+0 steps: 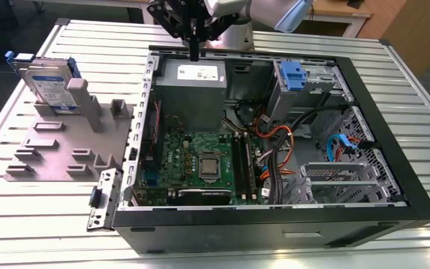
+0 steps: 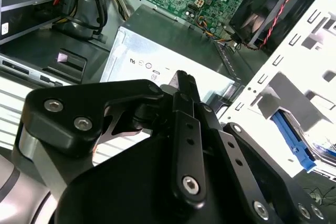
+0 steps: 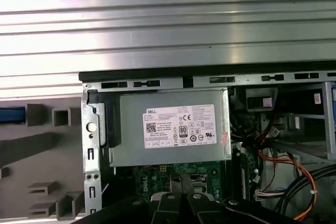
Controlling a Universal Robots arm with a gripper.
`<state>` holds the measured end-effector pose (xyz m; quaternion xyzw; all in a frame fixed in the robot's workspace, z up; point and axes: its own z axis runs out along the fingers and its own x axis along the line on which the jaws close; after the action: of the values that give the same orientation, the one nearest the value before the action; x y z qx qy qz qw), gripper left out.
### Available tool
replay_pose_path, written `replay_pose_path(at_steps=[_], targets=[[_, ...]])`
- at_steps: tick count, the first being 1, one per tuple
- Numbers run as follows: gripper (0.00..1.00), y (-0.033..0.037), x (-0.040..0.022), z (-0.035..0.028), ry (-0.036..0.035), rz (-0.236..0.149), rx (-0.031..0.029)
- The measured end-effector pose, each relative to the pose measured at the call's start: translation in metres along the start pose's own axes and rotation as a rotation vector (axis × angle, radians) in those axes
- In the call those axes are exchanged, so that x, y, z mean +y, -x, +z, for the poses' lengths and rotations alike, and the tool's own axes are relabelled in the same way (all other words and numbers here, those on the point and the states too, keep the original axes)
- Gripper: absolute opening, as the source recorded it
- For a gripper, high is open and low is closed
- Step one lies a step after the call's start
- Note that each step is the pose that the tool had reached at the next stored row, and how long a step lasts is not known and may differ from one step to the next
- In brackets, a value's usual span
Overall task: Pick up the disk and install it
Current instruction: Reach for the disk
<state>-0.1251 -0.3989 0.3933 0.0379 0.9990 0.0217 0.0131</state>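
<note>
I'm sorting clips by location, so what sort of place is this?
Probably a robotics lab bench set up for computer assembly: an open computer case lies on a slatted metal table, a grey fixture beside it holds the disk upright, and a robot arm's gripper hangs over the case.

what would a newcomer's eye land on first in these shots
The open computer case sits in the middle of the slatted table, its green circuit board laid bare. The black claw hangs shut and empty over the case's far edge, above the grey power box. At the exterior view's left, the disk stands upright in a grey rack.
</note>
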Motion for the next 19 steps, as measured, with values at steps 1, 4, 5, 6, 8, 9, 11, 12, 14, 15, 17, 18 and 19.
replay_pose_path(at_steps=[1, 4, 5, 6, 8, 9, 11, 12, 14, 15, 17, 18, 19], targets=[[0.11, -0.0004, 0.0000, 0.0000, -0.0001, 0.000, 0.0001], [0.11, -0.0005, -0.0001, -0.0001, -0.0001, 0.000, 0.0001], [0.11, -0.0006, -0.0001, 0.0000, 0.0000, 0.000, 0.0001], [0.11, -0.0006, -0.0001, 0.0000, 0.0000, 0.000, 0.0000], [0.11, -0.0006, -0.0001, 0.0000, 0.0000, 0.000, 0.0000], [0.11, -0.0008, -0.0001, -0.0001, -0.0001, 0.000, 0.0001], [0.11, -0.0011, -0.0001, 0.0000, -0.0001, 0.000, 0.0001], [0.11, -0.0014, -0.0001, 0.0000, 0.0000, 0.000, 0.0000], [0.11, -0.0019, -0.0002, 0.0001, -0.0001, 0.000, 0.0001], [0.11, -0.0024, -0.0002, 0.0002, 0.0000, 0.000, 0.0001], [0.11, -0.0033, -0.0003, 0.0002, -0.0001, 0.000, 0.0001], [0.11, -0.0038, -0.0003, 0.0003, -0.0001, 0.000, 0.0001], [0.11, -0.0042, -0.0003, 0.0003, -0.0001, 0.000, 0.0002]])
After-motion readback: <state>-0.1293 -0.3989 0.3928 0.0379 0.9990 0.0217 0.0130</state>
